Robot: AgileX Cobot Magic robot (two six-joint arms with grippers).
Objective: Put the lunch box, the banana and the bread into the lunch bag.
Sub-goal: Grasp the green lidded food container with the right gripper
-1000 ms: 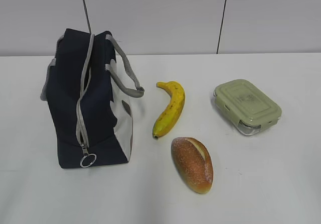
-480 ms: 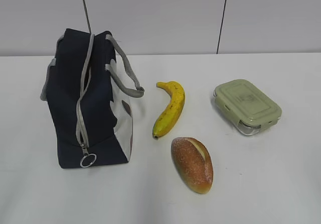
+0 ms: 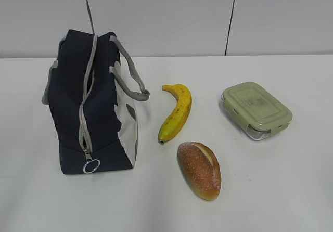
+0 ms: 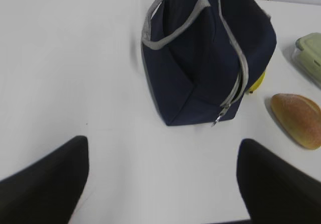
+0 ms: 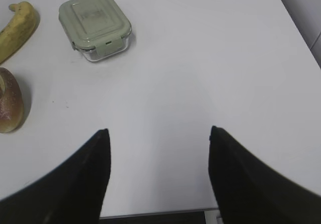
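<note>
The navy lunch bag (image 3: pixel 91 107) stands on the left of the white table, its grey zipper open with the ring pull (image 3: pixel 91 166) at the near bottom. The banana (image 3: pixel 177 113) lies right of it, the bread (image 3: pixel 200 170) in front of the banana, the lunch box (image 3: pixel 256 110) with its green lid further right. No gripper shows in the exterior view. My left gripper (image 4: pixel 163 156) is open and empty, above bare table short of the lunch bag (image 4: pixel 200 58). My right gripper (image 5: pixel 158 136) is open and empty, well short of the lunch box (image 5: pixel 95 25).
The white table (image 3: pixel 270 190) runs back to a pale panelled wall (image 3: pixel 166 13). The right wrist view shows the table's right edge (image 5: pixel 296 23) and near edge. The bread (image 4: pixel 297 119) lies right of the bag in the left wrist view; the banana (image 5: pixel 17 28) and bread (image 5: pixel 10 108) at the right wrist view's left edge.
</note>
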